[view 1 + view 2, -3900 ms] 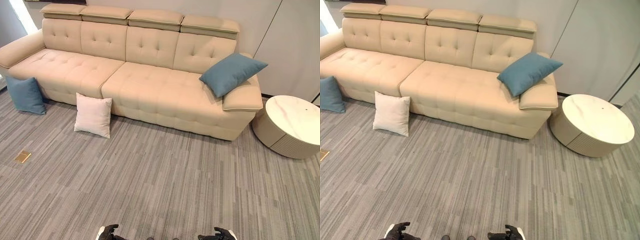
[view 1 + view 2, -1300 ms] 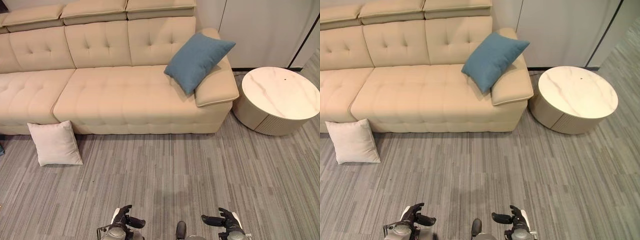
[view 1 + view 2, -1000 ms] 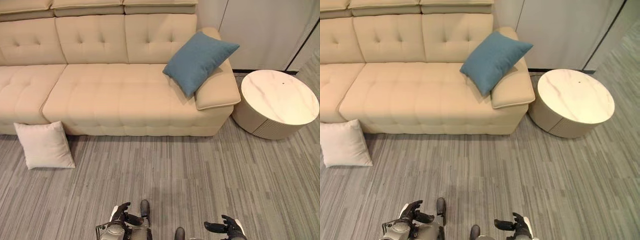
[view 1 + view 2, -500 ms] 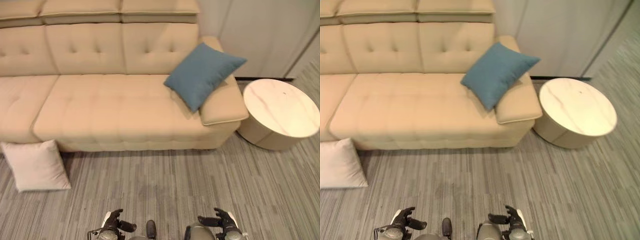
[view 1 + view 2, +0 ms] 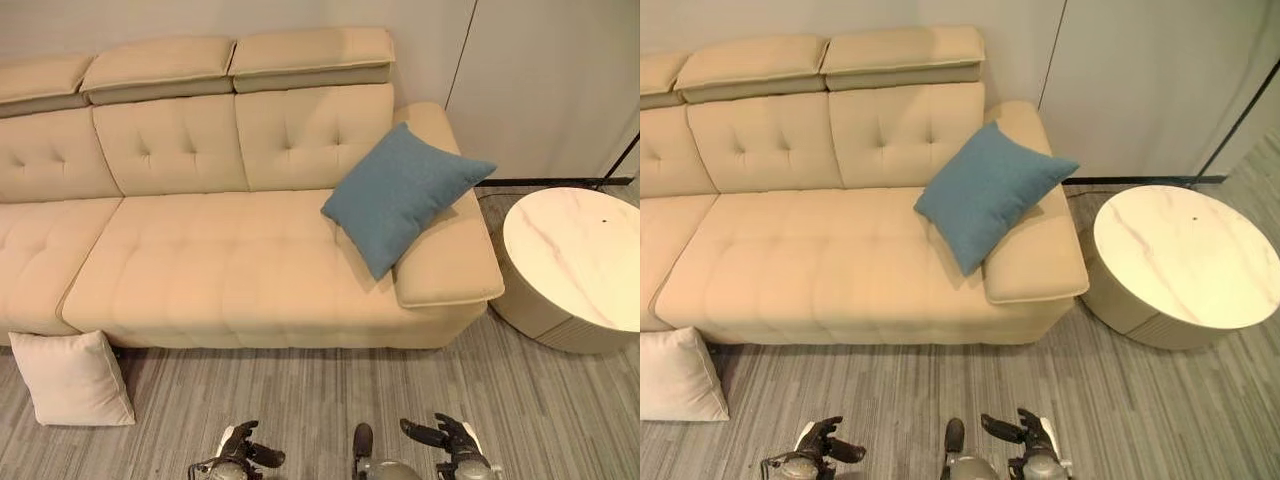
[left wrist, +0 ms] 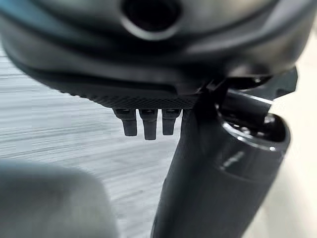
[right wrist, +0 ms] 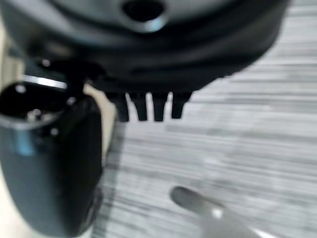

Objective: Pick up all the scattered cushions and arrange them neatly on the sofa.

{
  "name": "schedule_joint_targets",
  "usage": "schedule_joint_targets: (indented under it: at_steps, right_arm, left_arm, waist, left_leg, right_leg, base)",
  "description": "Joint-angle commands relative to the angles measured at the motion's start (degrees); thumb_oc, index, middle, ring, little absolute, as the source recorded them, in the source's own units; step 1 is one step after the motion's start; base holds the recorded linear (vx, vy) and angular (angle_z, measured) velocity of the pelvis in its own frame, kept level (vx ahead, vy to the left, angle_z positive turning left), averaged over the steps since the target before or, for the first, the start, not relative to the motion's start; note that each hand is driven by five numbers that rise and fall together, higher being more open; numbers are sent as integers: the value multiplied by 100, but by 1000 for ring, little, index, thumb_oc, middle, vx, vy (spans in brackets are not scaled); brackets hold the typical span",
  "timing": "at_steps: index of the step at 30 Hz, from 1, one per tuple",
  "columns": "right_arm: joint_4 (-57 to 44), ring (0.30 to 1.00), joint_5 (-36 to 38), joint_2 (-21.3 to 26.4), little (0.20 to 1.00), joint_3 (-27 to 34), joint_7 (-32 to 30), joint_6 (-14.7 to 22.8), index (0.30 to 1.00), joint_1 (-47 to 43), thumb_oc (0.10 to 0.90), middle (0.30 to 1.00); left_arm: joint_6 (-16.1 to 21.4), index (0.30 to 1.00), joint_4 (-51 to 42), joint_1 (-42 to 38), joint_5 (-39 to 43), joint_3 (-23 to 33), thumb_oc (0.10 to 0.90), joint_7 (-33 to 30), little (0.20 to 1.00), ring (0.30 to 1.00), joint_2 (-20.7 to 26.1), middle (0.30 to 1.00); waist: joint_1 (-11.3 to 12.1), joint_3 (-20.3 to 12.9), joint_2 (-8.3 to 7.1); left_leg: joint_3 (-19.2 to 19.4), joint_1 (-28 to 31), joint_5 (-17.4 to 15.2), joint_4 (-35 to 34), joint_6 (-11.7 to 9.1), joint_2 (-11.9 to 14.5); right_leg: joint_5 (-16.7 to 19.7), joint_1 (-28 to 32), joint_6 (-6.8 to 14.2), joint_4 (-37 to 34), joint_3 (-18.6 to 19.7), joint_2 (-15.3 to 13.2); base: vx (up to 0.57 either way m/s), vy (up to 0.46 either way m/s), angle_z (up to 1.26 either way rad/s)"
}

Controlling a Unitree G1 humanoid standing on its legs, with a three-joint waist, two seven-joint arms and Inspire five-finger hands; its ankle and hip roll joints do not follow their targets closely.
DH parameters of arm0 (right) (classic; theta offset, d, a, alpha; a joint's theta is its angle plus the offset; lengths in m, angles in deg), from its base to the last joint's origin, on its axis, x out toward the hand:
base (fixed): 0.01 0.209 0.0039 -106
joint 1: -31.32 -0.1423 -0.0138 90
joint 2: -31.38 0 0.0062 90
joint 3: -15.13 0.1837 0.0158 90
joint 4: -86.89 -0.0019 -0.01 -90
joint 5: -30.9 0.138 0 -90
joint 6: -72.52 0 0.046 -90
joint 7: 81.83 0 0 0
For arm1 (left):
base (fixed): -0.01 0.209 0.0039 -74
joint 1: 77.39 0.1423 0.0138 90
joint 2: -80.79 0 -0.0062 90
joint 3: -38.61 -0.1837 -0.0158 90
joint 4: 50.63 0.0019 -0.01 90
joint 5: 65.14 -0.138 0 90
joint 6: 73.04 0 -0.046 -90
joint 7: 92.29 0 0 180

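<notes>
- Left eye view: my left hand (image 5: 240, 455) and right hand (image 5: 445, 442) hang low over the floor (image 5: 300, 400), fingers loose, holding nothing. White cushion (image 5: 72, 378) lies on the floor against the sofa (image 5: 220, 270) front; blue cushion (image 5: 400, 195) leans on the armrest.
- Right eye view: same layout; table (image 5: 1185, 265) beside the sofa.
- Wrist views: fingers (image 6: 143, 124) straight, empty.
- Handling, I judge: cushions light, soft, yielding; pinch a corner or clasp opposite edges.
</notes>
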Motion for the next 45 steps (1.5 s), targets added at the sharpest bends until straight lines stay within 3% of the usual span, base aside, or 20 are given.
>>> schedule_joint_targets:
  at_steps: [1,3,4,6,8,13,16,17,18,19,22,23,25,26,27,30,34,35,39,45]
  right_arm:
    - [47,900,129,164,900,-63,-108,106,900,132,800,900]
    - [102,900,138,177,900,-55,-120,122,900,159,800,900]
    - [114,900,145,180,900,-43,-134,124,900,181,800,900]
    - [99,900,144,159,900,-46,-160,132,900,200,800,900]
    - [100,900,129,145,900,-72,-195,122,900,187,800,900]
    - [147,900,37,83,900,-84,-161,109,900,271,800,900]
    - [87,900,-27,14,900,-77,-79,79,900,297,800,900]
    - [346,900,32,91,900,-6,-75,-281,900,-117,800,900]
    - [348,900,32,92,900,-5,-75,-281,900,-120,800,900]
    - [286,900,21,115,900,-21,65,-54,900,174,800,900]
    - [152,900,47,40,900,-26,109,-64,900,278,800,900]
    - [71,900,65,40,900,-14,25,0,900,230,800,900]
    - [89,900,66,50,900,-5,3,-9,900,223,800,900]
    - [90,900,71,82,900,-28,18,1,900,168,800,900]
    - [91,900,72,82,900,-29,18,1,900,168,800,900]
    - [41,900,77,134,900,-87,47,-11,900,181,800,900]
    - [-135,900,231,78,900,-98,69,72,900,199,800,900]
    - [-204,900,371,86,900,-90,73,152,900,185,800,900]
    - [-190,900,459,118,900,-96,56,170,900,105,800,900]
    - [-249,900,489,143,900,-83,59,183,900,81,800,900]
  left_arm:
    - [115,900,-44,-116,-65,-253,800,-20,900,900,48,900]
    - [114,900,4,-106,-60,-272,800,-13,900,900,32,900]
    - [114,900,25,-93,-72,-285,800,-8,900,900,30,900]
    - [127,900,65,-63,-86,-282,800,-8,900,900,11,900]
    - [131,900,74,-64,-51,-267,800,-27,900,900,14,900]
    - [106,900,223,87,-47,-149,800,7,900,900,4,900]
    - [98,900,215,109,-88,-95,800,-1,900,900,62,900]
    - [62,900,202,70,-105,-159,800,32,900,900,147,900]
    - [61,900,203,67,-105,-158,800,33,900,900,146,900]
    - [93,900,163,65,-166,-123,800,8,900,900,211,900]
    - [120,900,105,48,-139,-93,800,-12,900,900,261,900]
    - [111,900,52,-67,-124,-102,800,-23,900,900,325,900]
    - [102,900,69,-76,-134,-93,800,-8,900,900,338,900]
    - [95,900,129,-69,-159,-57,800,9,900,900,366,900]
    - [95,900,129,-69,-160,-57,800,9,900,900,366,900]
    - [97,900,263,14,-273,-28,800,33,900,900,400,900]
    - [98,900,278,14,-261,-16,800,55,900,900,349,900]
    - [113,900,238,-30,-266,-68,800,62,900,900,315,900]
    - [118,900,205,-90,-229,-126,800,82,900,900,258,900]
    - [110,900,264,-40,-153,-145,800,75,900,900,205,900]
  waist:
    - [-12,303,-92]
    - [55,267,-131]
    - [74,261,-116]
    - [185,246,5]
    - [273,275,41]
    - [339,98,19]
    - [398,-26,-3]
    - [455,-43,-16]
    - [457,-55,-10]
    - [374,-6,26]
    - [258,62,99]
    - [220,86,152]
    - [203,103,158]
    - [197,76,159]
    - [191,86,165]
    - [164,56,53]
    - [164,-19,-35]
    - [163,19,-112]
    - [187,117,-174]
    - [214,39,-113]
  left_leg:
    - [282,-28,179,-761,404,-84]
    - [335,-257,-73,-1377,470,-247]
    - [348,-306,-7,-1748,466,-302]
    - [234,-469,543,-2758,422,-443]
    - [106,-683,778,-2905,384,-531]
    - [-12,-406,670,-3078,528,-649]
    - [131,-139,424,-3088,736,-703]
    - [100,-2,316,-3074,811,-743]
    - [100,-19,321,-3074,809,-736]
    - [100,174,242,-3127,966,-778]
    - [128,321,170,-3200,1051,-748]
    - [89,500,105,-3304,1063,-716]
    - [63,574,84,-3346,1056,-714]
    - [27,711,43,-3455,1006,-701]
    - [20,731,41,-3464,1002,-694]
    - [-42,871,-2,-3555,912,-753]
    - [-67,808,-88,-3339,783,-730]
    - [-17,590,-161,-2836,626,-721]
    - [6,185,-191,-2062,482,-683]
    - [-117,182,124,-2731,417,-343]
  right_leg:
    - [-883,350,741,261,82,-279]
    - [-1004,558,812,159,76,-271]
    - [-1044,667,835,113,73,-248]
    - [-1137,945,882,-25,194,-60]
    - [-1205,1080,881,-22,321,36]
    - [-1301,1185,980,85,424,-46]
    - [-1322,986,1221,955,413,-299]
    - [-1239,807,1336,1395,347,-407]
    - [-1228,792,1334,1389,348,-400]
    - [-786,356,1514,2259,356,-530]
    - [-583,-18,1571,2920,331,-628]
    - [-712,-215,1451,2897,75,-722]
    - [-796,-238,1404,2734,-31,-736]
    - [-963,-351,1287,2084,-213,-648]
    - [-963,-326,1284,2068,-222,-640]
    - [-844,-201,1275,951,-148,-453]
    - [-871,124,1140,622,6,-281]
    - [-875,296,1052,453,-36,-264]
    - [-882,468,931,307,-68,-286]
    - [-933,653,959,102,-78,-288]
  base:
    - [170,-41,3]
    - [279,-28,-3]
    - [390,22,-2]
    - [342,43,-3]
    - [186,35,-9]
    - [240,107,-50]
    - [226,155,-17]
    - [113,64,-10]
    - [136,101,-5]
    - [59,73,-3]
    - [96,88,24]
    - [165,38,13]
    - [153,-36,0]
    - [134,-67,-2]
    - [174,-93,-9]
    - [182,-146,-6]
    - [105,-134,18]
    - [13,-127,22]
    - [-11,-62,32]
    - [66,55,0]
